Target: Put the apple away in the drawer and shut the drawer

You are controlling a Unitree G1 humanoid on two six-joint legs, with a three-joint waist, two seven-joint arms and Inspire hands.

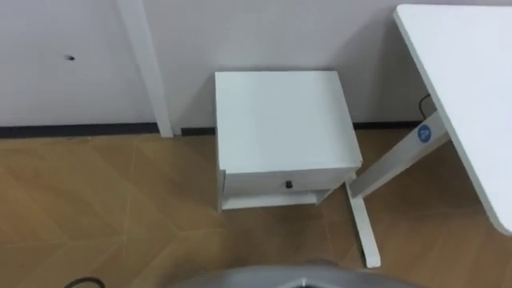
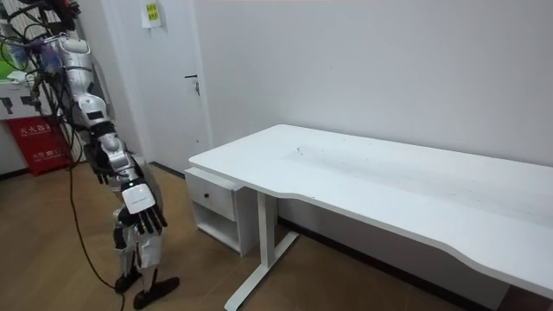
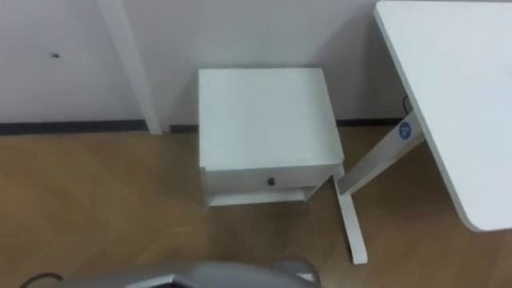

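Drawer [image 1: 276, 181] first: it sits in the little white nightstand [image 1: 280, 120] against the wall, right beside the slanted leg [image 1: 392, 164] of the big white desk [image 1: 464, 96]. From the robot's head cams the front, with its small dark knob [image 1: 289, 185], looks pushed in or close to it. Honestly I can't tell if it's fully home. The open shelf [image 1: 272, 200] underneath is mostly in shadow. Whether the apple is inside that drawer, no idea, the front hides everything behind it.

The desk runs off the right edge in every view, so you only get part of it.

The robot stands on the wood floor [image 1: 104, 208] well back from the nightstand, near the room view's left edge, partly cut off there. What I take for its right hand [image 2: 145, 216] hangs low by its leg, fingers spread wide and pointing down, touching nothing and holding nothing. The left hand [image 2: 104, 168] is just a dark bit higher up beside that forearm, and I can't make out its fingers.
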